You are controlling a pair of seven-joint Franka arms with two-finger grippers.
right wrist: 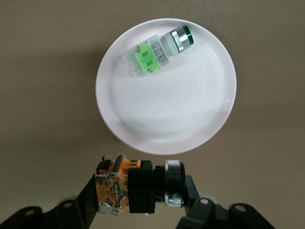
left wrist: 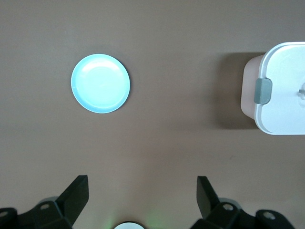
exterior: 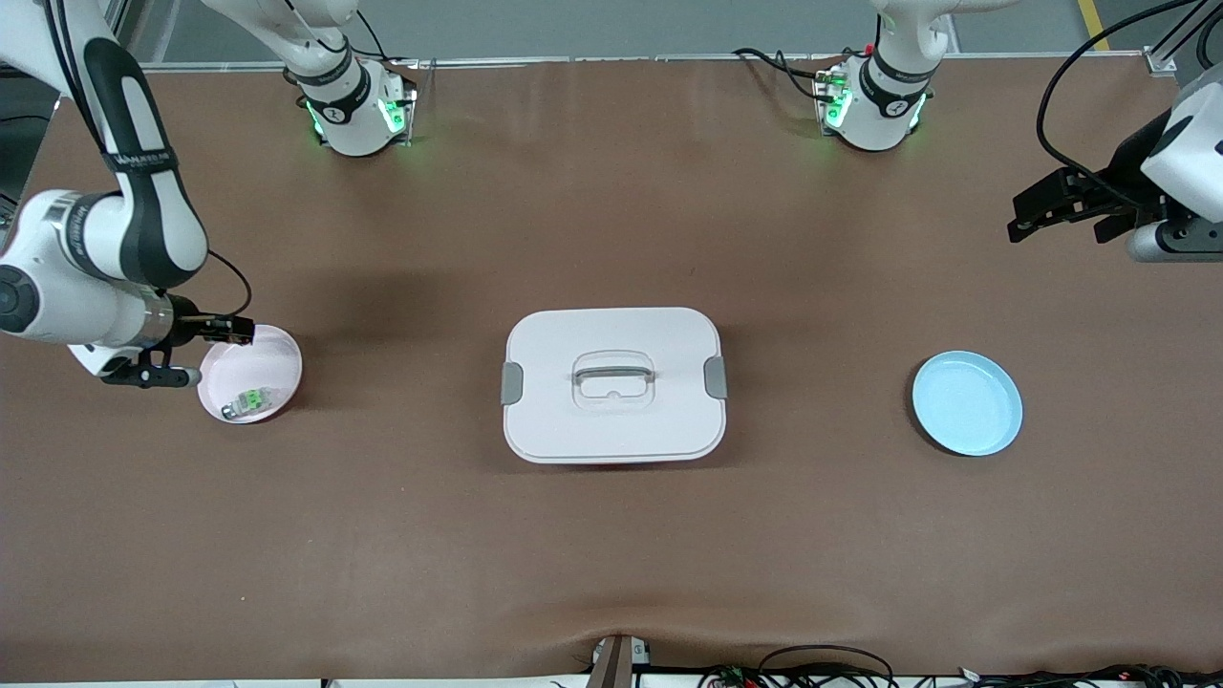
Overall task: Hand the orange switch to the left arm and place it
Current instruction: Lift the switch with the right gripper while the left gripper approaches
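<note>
The right tool [right wrist: 138,191] pinches the orange switch [right wrist: 131,188] above the pink plate's [exterior: 277,358] rim (a green switch [exterior: 250,399] lies inside). Mid-counter [exterior: 611,554], the box [exterior: 613,384] blocks the way toward the blue plate [exterior: 967,403]. The left tool [exterior: 1022,222] hangs spread over its counter end.

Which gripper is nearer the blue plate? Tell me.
Left. The left gripper hangs over bare table near the blue plate; the right gripper is over the pink plate at the table's right-arm end, holding the orange switch.
</note>
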